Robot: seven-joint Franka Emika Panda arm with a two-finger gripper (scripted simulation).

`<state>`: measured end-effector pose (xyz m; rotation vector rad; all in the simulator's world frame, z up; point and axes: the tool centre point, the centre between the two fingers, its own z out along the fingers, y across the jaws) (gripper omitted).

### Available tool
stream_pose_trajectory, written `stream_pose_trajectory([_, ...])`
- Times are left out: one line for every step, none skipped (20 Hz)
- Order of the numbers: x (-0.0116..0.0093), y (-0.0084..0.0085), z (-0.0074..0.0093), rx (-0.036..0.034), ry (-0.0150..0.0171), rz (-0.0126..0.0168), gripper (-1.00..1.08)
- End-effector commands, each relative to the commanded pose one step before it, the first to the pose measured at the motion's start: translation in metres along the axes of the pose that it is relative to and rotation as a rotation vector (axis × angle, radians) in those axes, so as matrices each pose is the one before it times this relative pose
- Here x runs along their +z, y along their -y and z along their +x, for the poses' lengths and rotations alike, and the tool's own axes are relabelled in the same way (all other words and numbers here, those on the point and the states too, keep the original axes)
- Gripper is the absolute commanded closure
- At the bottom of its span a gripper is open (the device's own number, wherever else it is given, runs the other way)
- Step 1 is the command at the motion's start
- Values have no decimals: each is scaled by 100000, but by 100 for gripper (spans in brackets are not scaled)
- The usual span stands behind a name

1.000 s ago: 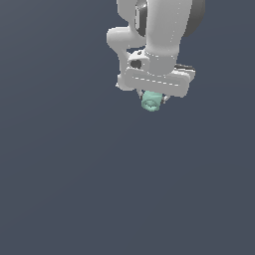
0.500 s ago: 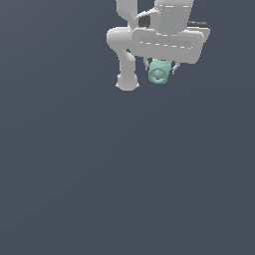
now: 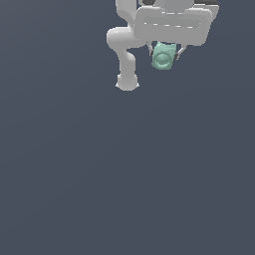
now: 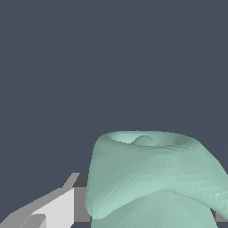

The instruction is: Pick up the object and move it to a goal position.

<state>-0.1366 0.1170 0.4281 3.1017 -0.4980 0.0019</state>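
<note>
Since half a second ago the gripper (image 3: 163, 52) has carried the object (image 3: 163, 56) higher in the exterior view, upper right of centre; its fingers pinch the mint piece's sides. It looks light, rigid and smooth. In the wrist view the object (image 4: 151, 178) fills the lower right, one finger (image 4: 58, 207) touching its flank.

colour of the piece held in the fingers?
Pale mint green blocky piece, uniform with no pattern; clearest in the wrist view, where it fills the lower right.
</note>
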Motion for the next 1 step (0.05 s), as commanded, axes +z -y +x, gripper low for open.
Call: stream_pose_trajectory([-224, 6, -146, 34, 99, -46, 108])
